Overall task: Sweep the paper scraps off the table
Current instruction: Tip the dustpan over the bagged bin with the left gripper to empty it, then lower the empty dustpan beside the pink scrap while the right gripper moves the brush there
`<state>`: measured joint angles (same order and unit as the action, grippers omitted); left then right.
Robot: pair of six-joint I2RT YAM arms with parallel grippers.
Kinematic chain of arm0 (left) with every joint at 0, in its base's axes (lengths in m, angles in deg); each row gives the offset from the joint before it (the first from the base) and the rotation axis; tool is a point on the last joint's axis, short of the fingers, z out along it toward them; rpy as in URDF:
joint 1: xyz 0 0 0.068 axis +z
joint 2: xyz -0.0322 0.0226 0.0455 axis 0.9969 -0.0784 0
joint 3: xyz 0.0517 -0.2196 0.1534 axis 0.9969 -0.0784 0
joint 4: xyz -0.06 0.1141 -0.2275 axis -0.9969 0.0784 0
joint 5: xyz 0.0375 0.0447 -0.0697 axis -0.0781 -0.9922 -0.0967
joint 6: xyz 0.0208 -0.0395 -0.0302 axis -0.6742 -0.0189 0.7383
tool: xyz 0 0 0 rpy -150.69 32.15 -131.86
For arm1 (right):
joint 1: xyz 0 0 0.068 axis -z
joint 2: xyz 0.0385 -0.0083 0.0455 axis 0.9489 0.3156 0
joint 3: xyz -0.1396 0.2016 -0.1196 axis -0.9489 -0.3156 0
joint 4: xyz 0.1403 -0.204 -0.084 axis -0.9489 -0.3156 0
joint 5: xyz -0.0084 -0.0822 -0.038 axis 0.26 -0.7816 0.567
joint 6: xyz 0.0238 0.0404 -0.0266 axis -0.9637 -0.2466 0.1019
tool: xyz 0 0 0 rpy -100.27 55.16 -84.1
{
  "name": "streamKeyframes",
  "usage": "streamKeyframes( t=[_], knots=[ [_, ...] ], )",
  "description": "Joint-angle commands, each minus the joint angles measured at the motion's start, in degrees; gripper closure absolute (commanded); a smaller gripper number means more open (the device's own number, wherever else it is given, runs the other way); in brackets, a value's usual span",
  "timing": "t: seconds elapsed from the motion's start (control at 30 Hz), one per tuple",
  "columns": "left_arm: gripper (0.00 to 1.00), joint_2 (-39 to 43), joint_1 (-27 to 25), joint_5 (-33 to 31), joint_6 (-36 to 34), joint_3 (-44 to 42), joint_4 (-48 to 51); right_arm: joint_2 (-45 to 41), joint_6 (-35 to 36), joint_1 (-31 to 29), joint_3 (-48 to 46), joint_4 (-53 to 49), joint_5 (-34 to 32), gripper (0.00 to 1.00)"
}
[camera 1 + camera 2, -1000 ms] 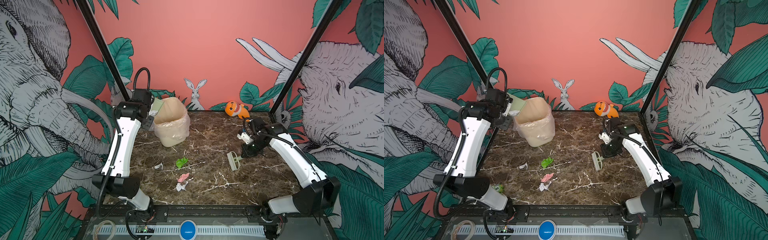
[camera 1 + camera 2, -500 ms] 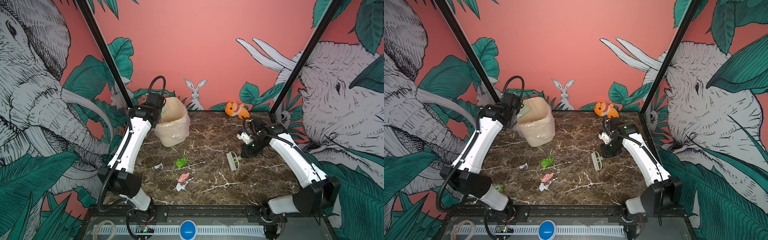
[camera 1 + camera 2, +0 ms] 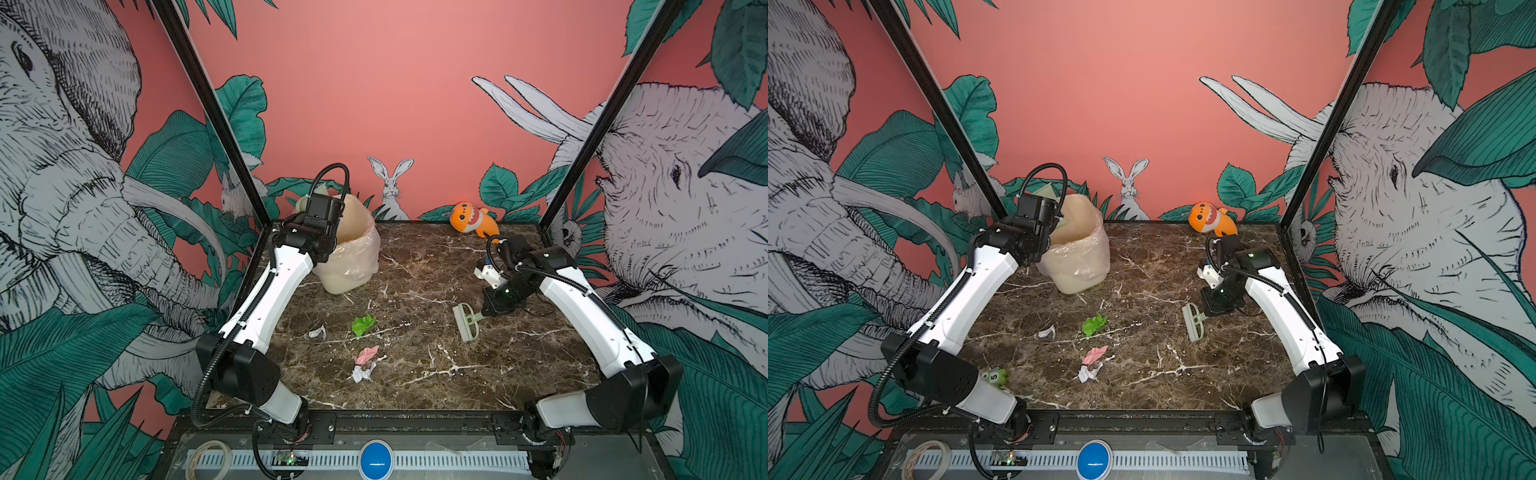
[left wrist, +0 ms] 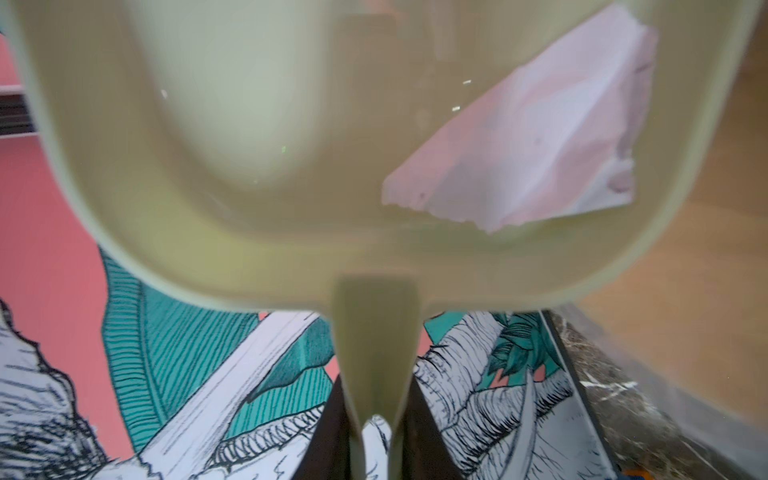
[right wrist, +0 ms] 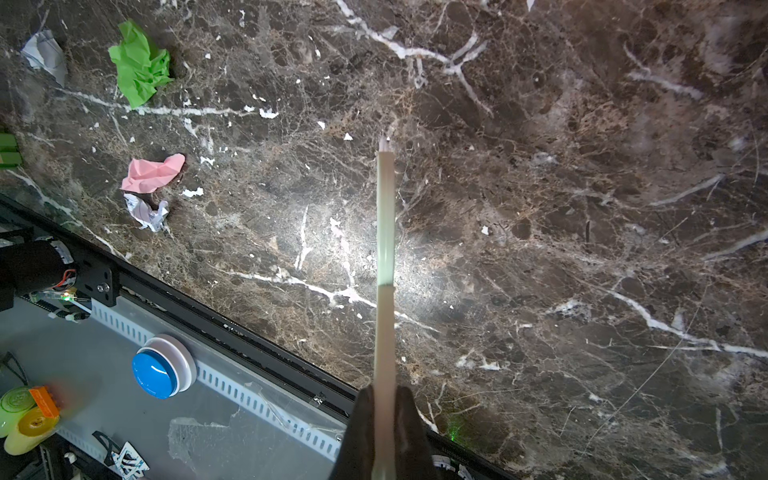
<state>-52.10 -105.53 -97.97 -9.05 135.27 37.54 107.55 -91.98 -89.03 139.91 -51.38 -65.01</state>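
Observation:
Several paper scraps lie mid-table: a green one (image 3: 363, 324), a small white one (image 3: 318, 331), a pink one (image 3: 367, 354) and a crumpled white one (image 3: 361, 372); the right wrist view shows them too, such as the green scrap (image 5: 139, 66). My left gripper (image 4: 376, 419) is shut on the handle of the pale green dustpan (image 4: 291, 166), held up at the bin (image 3: 353, 249). A pale paper scrap (image 4: 519, 145) lies in the pan. My right gripper (image 5: 384, 411) is shut on the brush (image 3: 465, 322), whose head rests low over the table (image 3: 519, 374) to the right of the scraps.
An orange plush shark (image 3: 473, 218) sits at the back edge. A small green numbered block (image 3: 994, 376) lies at the front left by the left arm's base. Black frame posts rise at both back corners. A blue button (image 3: 376, 459) and a tape roll (image 3: 210, 455) sit in front of the table.
My left arm has turned the dustpan at the bin's rim. The right arm, the brush and the scraps on the table have stayed put.

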Motion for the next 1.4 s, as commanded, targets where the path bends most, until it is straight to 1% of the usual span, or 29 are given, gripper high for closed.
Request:
streamKeyframes(
  t=[0.0,0.1,0.13,0.4,0.73,0.87,1.03,1.1,1.13,1.23,1.3,1.37],
  knots=[
    [0.89,3.94,-1.33,-3.9,-11.61,-4.51,-12.35,-1.95,0.13,0.29,0.48,-1.82,1.01,1.0],
    [0.89,5.3,-2.72,-5.57,-20.48,-9.65,-20.34,-2.26,0.09,0.29,0.15,-1.86,1.31,1.0],
    [0.89,5.39,-3.06,-5.98,-22.22,-10.42,-21.99,-2.39,0.13,0.23,0.0,-1.73,1.35,1.0],
    [0.89,5.17,-3.9,-6.46,-29.64,-11.73,-29.52,-2.82,-0.22,0.23,-0.91,-0.72,3.2,1.0],
    [0.89,7.71,-4.18,-5.63,-32.23,-14.78,-32.41,-2.88,-0.07,0.28,-1.28,-0.74,3.37,1.0],
    [0.89,8.25,-4.16,-5.74,-31.86,-14.5,-32.21,-3.0,-0.05,0.25,-1.54,-0.25,3.38,1.0],
    [0.89,8.07,-4.16,-6.07,-28.65,-13.03,-30.94,-3.1,-0.69,0.13,-2.2,0.56,4.33,1.0],
    [0.89,7.6,-4.16,-6.78,-24.57,-11.08,-28.41,-3.11,-1.14,-0.12,-2.83,1.09,4.72,1.0],
    [0.89,7.23,-4.16,-6.96,-21.64,-9.56,-25.92,-3.12,-1.39,-0.35,-3.14,1.39,4.86,1.0],
    [0.89,6.42,-4.49,-5.91,-9.84,-3.6,-15.65,-3.03,-2.9,-1.87,-3.82,2.73,5.38,1.0],
    [0.89,5.9,-5.13,-4.91,-1.78,0.28,-8.72,-2.63,-4.33,-4.0,-4.0,4.04,5.82,1.0],
    [0.89,6.18,-6.05,-3.22,4.7,2.84,-3.24,-2.03,-6.12,-6.76,-3.91,5.61,6.33,1.0]
  ],
)
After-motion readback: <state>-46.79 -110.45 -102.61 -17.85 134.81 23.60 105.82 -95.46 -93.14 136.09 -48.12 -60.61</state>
